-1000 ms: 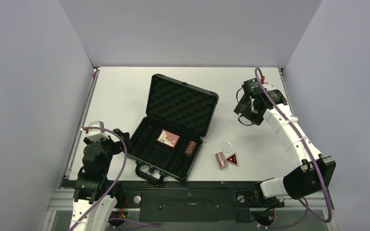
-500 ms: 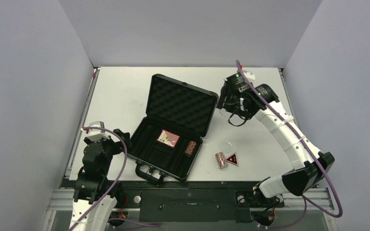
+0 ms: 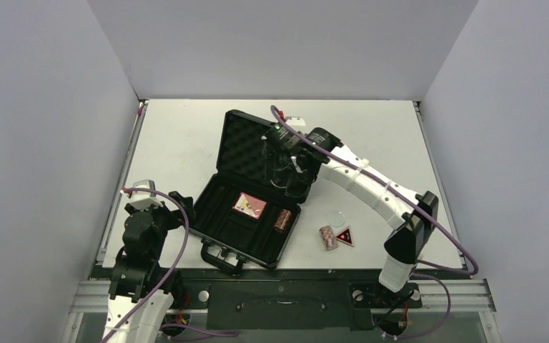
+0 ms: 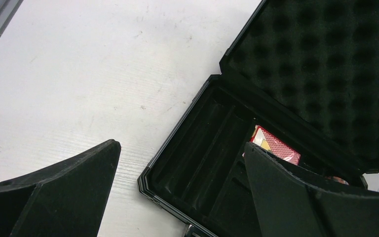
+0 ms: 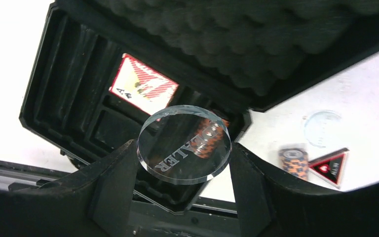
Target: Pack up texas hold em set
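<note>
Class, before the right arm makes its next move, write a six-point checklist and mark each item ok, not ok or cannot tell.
1. Right gripper shut on the dealer button: ok.
2. Lid of the case open: ok.
3. Button above the case: ok.
4. Free slot under it: cannot tell.
5. Left gripper open, outside the case: ok.
6. Everything packed: not ok; a chip roll and the triangle lie on the table.

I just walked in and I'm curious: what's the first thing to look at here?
A clear round disc marked DEALER, pinched in the right arm's jaws above the open black case. Inside the case lie a pink card box and a chip roll; another roll and a red-black triangle lie outside, to its right.
</note>
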